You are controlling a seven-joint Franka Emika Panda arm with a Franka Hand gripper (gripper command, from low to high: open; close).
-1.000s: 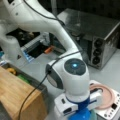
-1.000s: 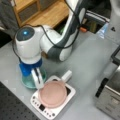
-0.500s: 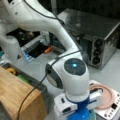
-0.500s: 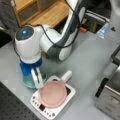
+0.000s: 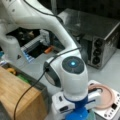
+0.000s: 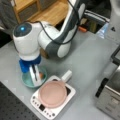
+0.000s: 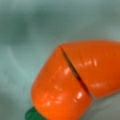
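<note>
The carrot (image 7: 75, 82) looked like glossy orange plastic with a smooth green plastic tip, lying in a matt teal plastic bowl (image 6: 26, 83). The gripper (image 6: 35, 75), down in that bowl, had smooth white plastic housing under a blue collar. The box (image 5: 17, 97) at the desk's left edge looked like matt wood, the oven (image 5: 100, 37) like brushed metal.

Both front views look soft and blurry. My wrist view is evenly lit but out of focus, with small glare spots on the carrot (image 7: 75, 82).
</note>
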